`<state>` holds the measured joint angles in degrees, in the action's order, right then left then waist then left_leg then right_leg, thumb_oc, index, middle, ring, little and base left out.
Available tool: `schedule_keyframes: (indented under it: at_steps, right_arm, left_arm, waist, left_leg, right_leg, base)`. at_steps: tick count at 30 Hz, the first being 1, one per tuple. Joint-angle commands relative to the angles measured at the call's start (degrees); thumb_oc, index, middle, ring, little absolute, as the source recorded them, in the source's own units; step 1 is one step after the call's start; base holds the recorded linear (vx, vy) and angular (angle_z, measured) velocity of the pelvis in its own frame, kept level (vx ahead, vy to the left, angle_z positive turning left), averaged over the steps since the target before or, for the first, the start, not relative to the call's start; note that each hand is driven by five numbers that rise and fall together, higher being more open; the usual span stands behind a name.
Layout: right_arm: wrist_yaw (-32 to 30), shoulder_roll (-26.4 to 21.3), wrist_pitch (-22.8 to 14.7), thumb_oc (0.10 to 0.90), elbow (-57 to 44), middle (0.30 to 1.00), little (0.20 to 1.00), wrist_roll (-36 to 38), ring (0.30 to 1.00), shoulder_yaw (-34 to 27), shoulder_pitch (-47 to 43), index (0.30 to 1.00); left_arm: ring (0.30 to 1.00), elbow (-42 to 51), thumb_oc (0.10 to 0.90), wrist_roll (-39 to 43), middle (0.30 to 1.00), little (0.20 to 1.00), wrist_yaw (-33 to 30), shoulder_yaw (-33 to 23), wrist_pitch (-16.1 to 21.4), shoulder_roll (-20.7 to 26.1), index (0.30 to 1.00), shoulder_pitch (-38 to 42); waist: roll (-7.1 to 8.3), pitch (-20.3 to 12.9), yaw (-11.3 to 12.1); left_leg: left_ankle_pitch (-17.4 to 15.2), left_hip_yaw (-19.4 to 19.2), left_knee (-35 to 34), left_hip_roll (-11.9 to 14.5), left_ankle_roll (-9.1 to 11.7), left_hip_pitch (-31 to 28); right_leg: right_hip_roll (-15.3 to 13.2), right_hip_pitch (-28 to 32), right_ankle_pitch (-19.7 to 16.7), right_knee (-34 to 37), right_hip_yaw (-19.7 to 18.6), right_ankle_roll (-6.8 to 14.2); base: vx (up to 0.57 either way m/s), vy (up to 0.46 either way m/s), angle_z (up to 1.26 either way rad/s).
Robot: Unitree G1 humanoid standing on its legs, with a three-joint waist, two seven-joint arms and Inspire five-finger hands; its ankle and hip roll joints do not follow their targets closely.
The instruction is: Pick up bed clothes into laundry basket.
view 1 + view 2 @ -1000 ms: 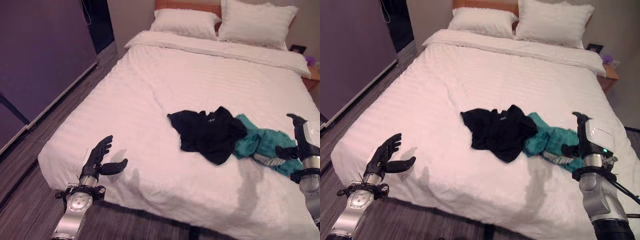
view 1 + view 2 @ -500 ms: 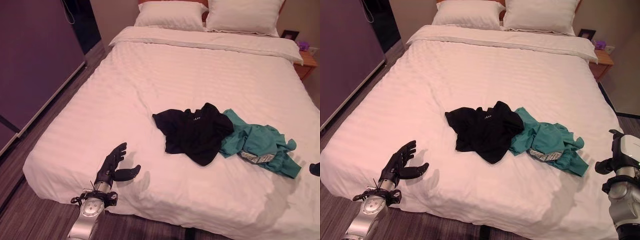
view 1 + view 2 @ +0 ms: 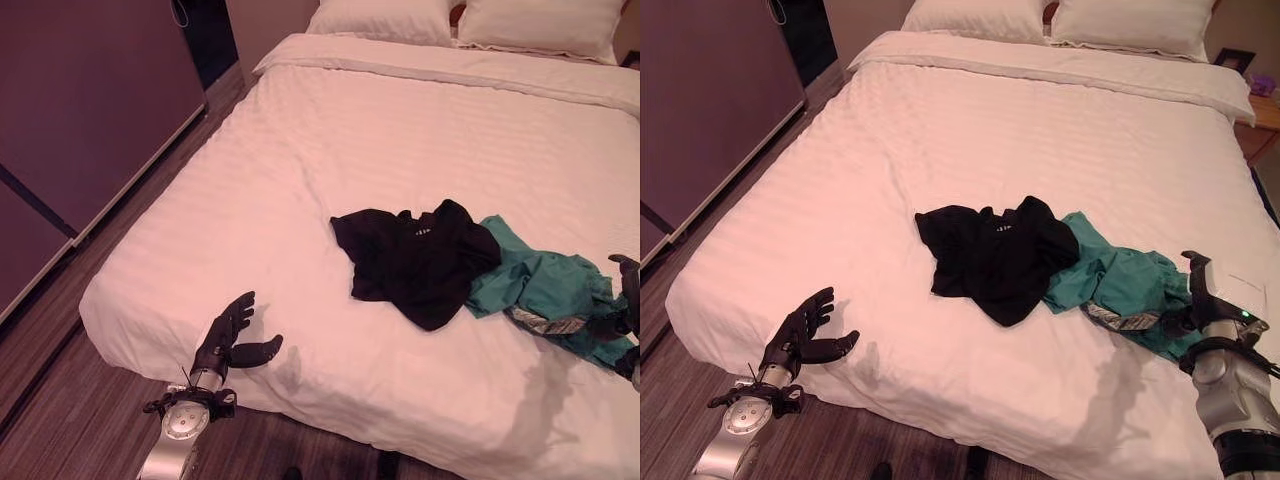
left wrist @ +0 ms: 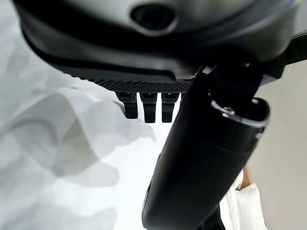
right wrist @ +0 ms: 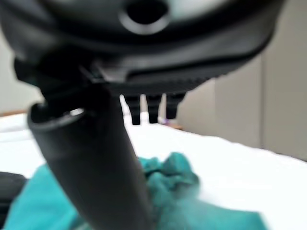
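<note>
A black garment [image 3: 992, 255] lies crumpled in the middle of the white bed [image 3: 400, 130]. A teal garment [image 3: 1118, 285] lies against its right side, partly under it. My right hand [image 3: 1197, 300] is at the teal garment's right edge, open, fingers pointing up and thumb out towards the cloth. Past that hand's thumb, the right wrist view shows the teal garment [image 5: 175, 189]. My left hand [image 3: 228, 335] hovers open over the bed's near left corner, far from both garments, with the white sheet [image 4: 62, 143] beneath it.
Two white pillows [image 3: 980, 15] [image 3: 1135, 25] lie at the head of the bed. A wooden nightstand [image 3: 1265, 105] stands at the far right. A dark wall panel [image 3: 90, 120] runs along the left, with a strip of wood floor [image 3: 60, 380] between it and the bed.
The camera view has shifted. My right hand, apart from the teal garment half a second ago, is now at its right edge. My left hand keeps its open pose.
</note>
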<state>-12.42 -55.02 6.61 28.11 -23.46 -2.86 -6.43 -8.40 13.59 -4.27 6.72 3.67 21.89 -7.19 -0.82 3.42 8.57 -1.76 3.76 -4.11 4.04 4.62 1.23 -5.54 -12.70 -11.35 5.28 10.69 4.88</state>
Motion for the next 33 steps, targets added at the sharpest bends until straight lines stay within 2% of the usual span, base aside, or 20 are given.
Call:
schedule_keyframes:
  at_steps: [1,8,9,10,15,18,19,21,22,24,25,26,29,31,33]
  right_arm:
    - [-3.5,-2.4,-1.0,0.8,-2.9,0.9,0.9,-0.1,0.9,0.1,-7.4,0.9]
    - [-1.9,-1.4,-1.0,0.8,5.7,0.9,0.9,2.6,0.9,5.1,-9.7,0.9]
    - [-1.5,-1.5,-1.1,0.679,7.2,0.719,0.719,2.8,0.719,6.0,-10.1,0.719]
    - [-1.3,-2.0,-1.2,0.4,9.0,0.3,0.3,3.0,0.3,6.9,-10.6,0.3]
    - [0.0,-2.3,-2.1,0.4,10.7,0.3,0.3,2.5,0.3,9.1,-11.2,0.3]
    - [0.8,-2.0,-2.5,0.4,9.6,0.3,0.3,1.9,0.3,8.0,-8.9,0.3]
    - [0.8,-1.9,-2.5,0.4,9.5,0.3,0.3,1.9,0.3,7.8,-8.8,0.3]
    - [1.5,-1.2,-2.9,0.4,5.2,0.3,0.3,1.1,0.3,5.0,-5.0,0.3]
    - [2.0,-0.4,-3.8,0.4,1.2,0.3,0.3,0.2,0.3,2.7,-0.6,0.3]
    - [3.0,1.7,-4.2,0.4,-2.6,0.3,0.3,-0.1,0.3,-0.6,5.1,0.3]
    - [3.0,1.9,-4.1,0.4,-2.8,0.3,0.3,-0.1,0.3,-0.9,5.3,0.3]
    - [3.5,4.2,-4.6,0.4,-3.5,0.3,0.3,0.2,0.3,-1.1,8.4,0.3]
    - [3.7,8.2,-5.3,0.4,-2.3,0.3,0.3,2.3,0.3,0.2,11.2,0.3]
    - [3.5,10.9,-5.4,0.4,0.0,0.3,0.3,3.0,0.3,2.1,11.2,0.3]
    - [3.1,12.9,-5.2,0.4,3.4,0.3,0.3,3.7,0.3,3.7,10.3,0.3]
  left_arm:
    - [0.9,4.6,0.8,2.3,0.9,0.9,-0.8,-0.6,5.1,3.6,0.9,4.8]
    - [0.9,-2.2,0.8,4.8,0.9,0.9,-0.3,1.0,4.7,3.1,0.9,4.7]
    - [0.9,-2.8,0.8,4.7,0.9,0.9,-0.2,0.8,4.6,3.3,0.9,4.5]
    - [0.9,-3.8,0.8,4.5,0.9,0.9,-0.2,0.5,4.6,3.7,0.9,4.3]
    - [0.9,-12.2,0.8,4.9,0.9,0.9,-0.2,-2.5,3.7,3.8,0.9,2.1]
    - [0.9,-21.7,0.8,4.0,0.9,0.9,-1.6,-9.1,2.5,5.8,0.9,-0.7]
    - [0.9,-21.7,0.8,4.0,0.9,0.9,-1.6,-9.1,2.5,5.8,0.9,-0.6]
    - [0.9,-27.3,0.8,0.2,0.9,0.9,-3.5,-15.3,1.5,10.0,0.9,-1.3]
    - [0.9,-31.6,0.8,-4.6,0.9,0.9,-6.3,-21.7,1.0,15.9,0.9,0.3]
    - [0.9,-32.5,0.8,-9.4,0.9,0.9,-10.7,-27.5,0.7,23.1,0.9,2.3]
    - [0.9,-32.4,0.8,-9.5,0.9,0.9,-10.7,-27.5,0.6,23.3,0.9,2.4]
    - [0.9,-32.3,0.8,-13.3,0.9,0.9,-14.0,-30.6,-0.1,28.6,0.9,4.2]
    - [0.9,-28.4,0.8,-17.5,0.9,0.9,-17.5,-30.8,-0.3,36.9,0.9,10.1]
    - [0.9,-24.7,0.8,-19.5,0.9,0.9,-18.7,-27.7,-0.1,38.6,0.9,14.2]
    - [0.9,-19.9,0.8,-20.9,0.9,0.9,-19.4,-23.4,0.0,37.2,0.9,18.7]
  waist:
    - [3.53,-0.9,0.5]
    - [3.62,0.9,0.6]
    - [3.69,1.0,0.7]
    - [3.79,1.0,0.9]
    - [3.42,0.3,0.9]
    - [2.58,-0.3,1.2]
    - [2.71,-0.2,1.1]
    - [2.25,-1.1,0.9]
    - [1.34,-2.3,0.2]
    - [1.16,-3.0,0.2]
    - [1.39,-2.9,0.1]
    - [0.83,-3.7,-0.4]
    - [0.27,-4.7,-1.4]
    - [0.08,-4.8,-1.8]
    - [0.04,-4.6,-1.9]
  left_leg:
    - [3.5,1.6,-0.9,0.3,2.2,5.6]
    - [6.1,2.5,-0.9,-0.8,2.1,14.0]
    - [6.3,2.6,-0.9,-0.9,2.1,14.9]
    - [6.6,2.6,-0.9,-1.1,2.2,15.8]
    - [6.9,2.3,-0.9,-1.4,2.2,16.0]
    - [6.1,1.7,-0.9,-1.0,2.3,13.9]
    - [6.5,1.7,-0.9,-1.2,2.3,14.2]
    - [6.2,1.3,-0.9,-0.9,2.5,12.6]
    - [5.5,0.6,-0.9,-0.3,2.8,11.0]
    - [5.2,0.3,-0.9,0.0,3.1,9.6]
    - [5.6,0.3,-0.9,-0.2,3.0,9.8]
    - [4.8,-0.1,-0.9,0.1,3.2,8.5]
    - [5.0,-0.6,-0.9,0.1,3.4,7.3]
    - [4.8,-0.9,-0.9,0.3,3.4,6.6]
    - [4.6,-1.0,-0.9,0.4,3.4,6.1]
  right_leg:
    - [-4.8,2.3,3.3,-0.3,1.0,8.1]
    - [-4.7,-5.1,1.8,-0.3,1.3,7.7]
    - [-4.7,-6.0,1.7,-0.3,1.2,7.6]
    - [-4.7,-6.6,1.6,-0.3,1.4,7.6]
    - [-4.8,-6.9,1.7,-0.3,1.1,7.4]
    - [-4.6,-5.2,2.6,-0.3,0.9,7.3]
    - [-4.7,-5.4,2.2,-0.3,1.0,7.3]
    - [-4.9,-4.2,2.6,-0.3,0.8,7.4]
    - [-4.8,-3.0,3.2,-0.3,0.8,7.5]
    - [-4.8,-1.6,3.7,-0.3,1.0,7.6]
    - [-5.0,-1.8,3.4,-0.3,1.0,7.5]
    - [-4.8,-0.6,4.0,-0.3,1.0,7.6]
    - [-5.3,0.5,3.8,-0.3,1.0,7.9]
    - [-5.4,1.1,3.9,-0.3,1.0,8.1]
    - [-5.5,1.5,3.9,-0.3,1.1,8.2]
  base:
    - [-0.05,0.0,0.04]
    - [-0.09,-0.002,0.13]
    - [-0.07,0.012,0.14]
    - [-0.06,0.005,0.06]
    - [-0.01,0.002,-0.01]
    - [0.06,0.002,-0.04]
    - [0.04,0.014,-0.07]
    - [0.13,0.022,-0.07]
    - [0.18,0.006,0.05]
    - [0.11,-0.011,-0.01]
    - [0.1,-0.009,-0.19]
    - [0.08,-0.006,-0.2]
    - [0.06,-0.006,0.13]
    - [0.02,-0.032,0.04]
    - [0.0,-0.032,0.06]
